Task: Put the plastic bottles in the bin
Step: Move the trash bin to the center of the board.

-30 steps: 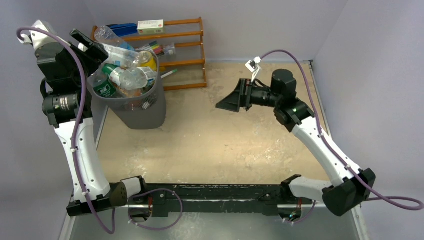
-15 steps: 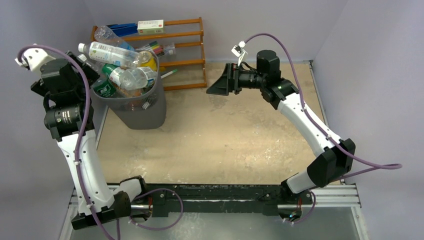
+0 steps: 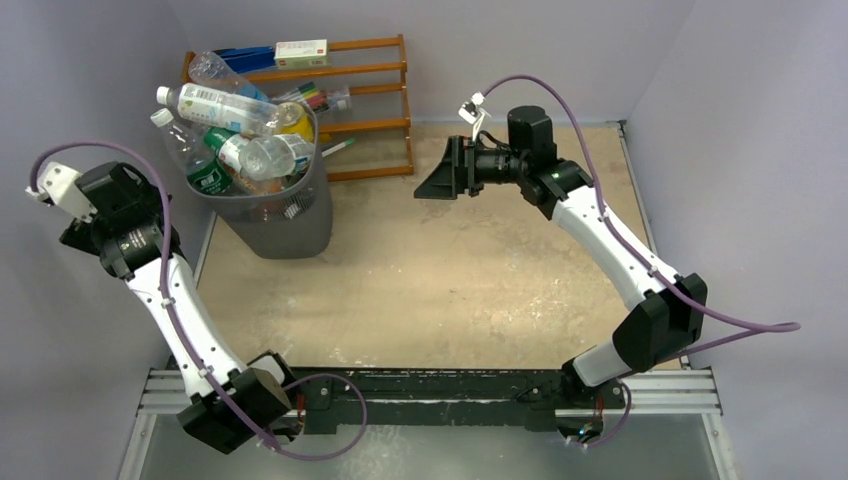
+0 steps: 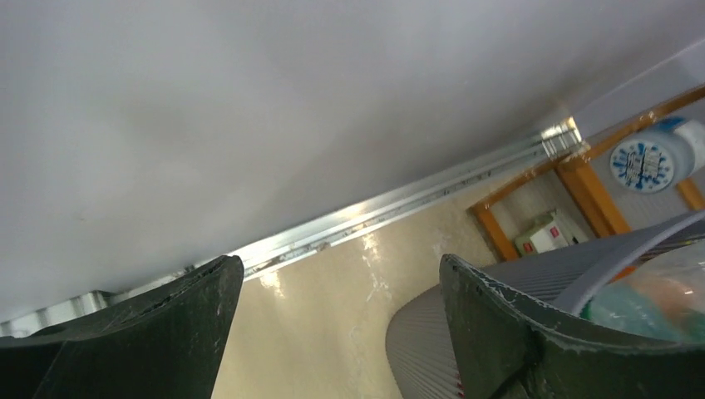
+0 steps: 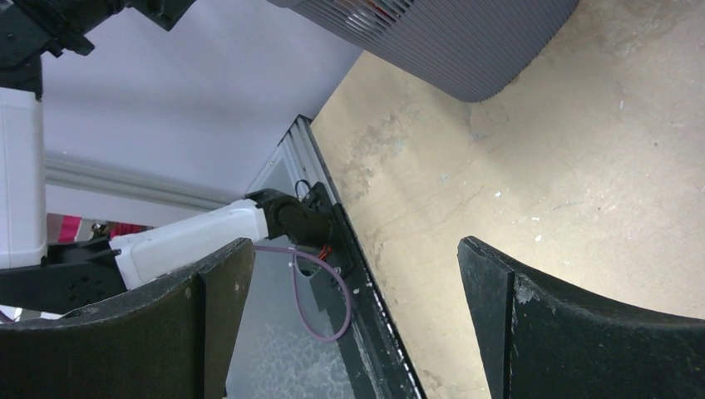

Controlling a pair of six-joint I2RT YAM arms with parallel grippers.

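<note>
bin [image 3: 268,222] stands at the far left of the counter [image 3: 450,290], just in front of the orange wooden rack [image 3: 372,72]. plastic bottles [image 3: 255,152] are heaped in it above the rim, w/ one clear white-label bottle [image 3: 215,103] lying across the top. another clear bottle [image 3: 210,68] shows behind the bin by the rack's left end (can't tell if it rests on the pile or the rack). left arm [image 3: 185,320] is bent beside the bin, out past the counter's left edge. left jaws are spread wide w/ nothing between, the bin rim just to their right in the wrist view. right arm [image 3: 610,245] reaches over the far side. right jaws, also wide apart & empty, point left toward the bin, well apart from it. markers [image 3: 318,98] & a small white box [image 3: 301,52] sit on the rack.
</note>
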